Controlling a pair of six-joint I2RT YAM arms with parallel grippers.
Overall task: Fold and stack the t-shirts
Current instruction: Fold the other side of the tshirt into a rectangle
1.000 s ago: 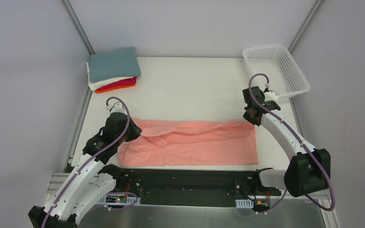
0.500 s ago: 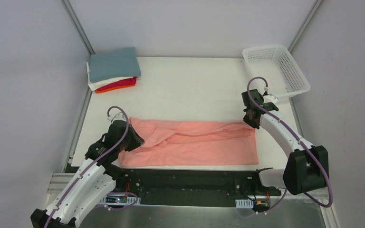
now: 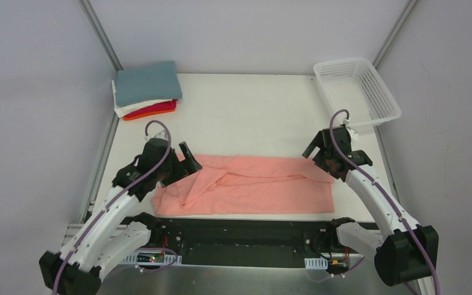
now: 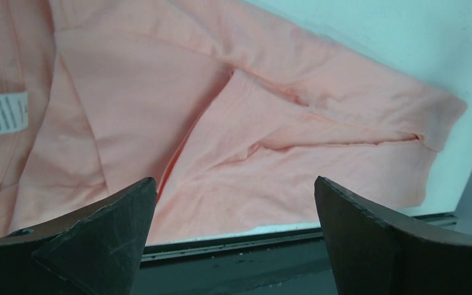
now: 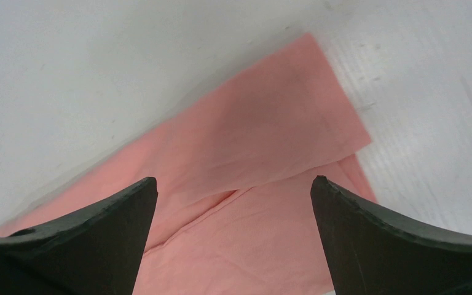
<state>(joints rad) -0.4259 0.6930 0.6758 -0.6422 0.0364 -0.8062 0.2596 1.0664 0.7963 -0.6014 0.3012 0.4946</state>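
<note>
A salmon-pink t-shirt (image 3: pixel 252 184) lies flat near the table's front edge as a long band, its far edge folded over toward the front. My left gripper (image 3: pixel 187 165) hovers open over the band's left end, nothing between its fingers. Over the right end my right gripper (image 3: pixel 317 158) is open and empty too. In the left wrist view the left gripper (image 4: pixel 234 180) frames the creased shirt (image 4: pixel 283 160) and a white label (image 4: pixel 0 114). Under the right gripper (image 5: pixel 234 179) the right wrist view shows the shirt's folded corner (image 5: pixel 264 141). Folded t-shirts (image 3: pixel 146 86), grey-blue on top, are stacked at the back left.
A white lattice basket (image 3: pixel 356 89) stands at the back right corner. A black rail (image 3: pixel 246 230) runs along the table's front edge just below the shirt. Grey walls and metal posts close in the left and right sides.
Both grippers, shut at the shirt's far corners a second ago, have opened and let the cloth go. The left one has moved right; the right one has moved toward the front.
</note>
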